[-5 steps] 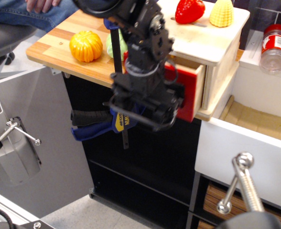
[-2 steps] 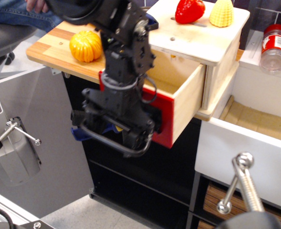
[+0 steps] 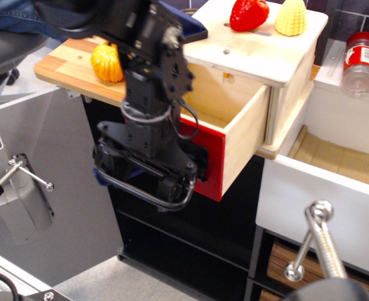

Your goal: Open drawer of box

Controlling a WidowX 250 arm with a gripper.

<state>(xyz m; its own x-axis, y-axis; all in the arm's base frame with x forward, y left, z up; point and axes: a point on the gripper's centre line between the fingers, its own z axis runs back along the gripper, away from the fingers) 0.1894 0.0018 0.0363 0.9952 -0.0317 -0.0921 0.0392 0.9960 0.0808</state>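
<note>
The cream plywood box [image 3: 260, 53] stands on the wooden counter. Its drawer [image 3: 244, 135] is pulled well out toward the lower left, and its light plywood side and inside show. The red front panel [image 3: 211, 166] shows only as a strip at the right of my arm, with a bit of the black plate beside it. My black gripper [image 3: 148, 172] is right in front of the panel, at the handle [image 3: 140, 190], and appears shut on it. The fingers are hidden by the gripper body.
A red toy strawberry [image 3: 248, 14] and yellow corn [image 3: 291, 17] sit on the box top. An orange pumpkin [image 3: 106, 61] lies on the counter [image 3: 65, 69]. A red-lidded jar [image 3: 360, 59] stands at right. The long white drawer [image 3: 335, 207] with its steel handle [image 3: 316, 244] is open below. A grey cabinet door [image 3: 46, 157] hangs open at left.
The drawer went from nearly shut to pulled far out. My gripper moved down and to the left with the handle, most of it in the first half second.
</note>
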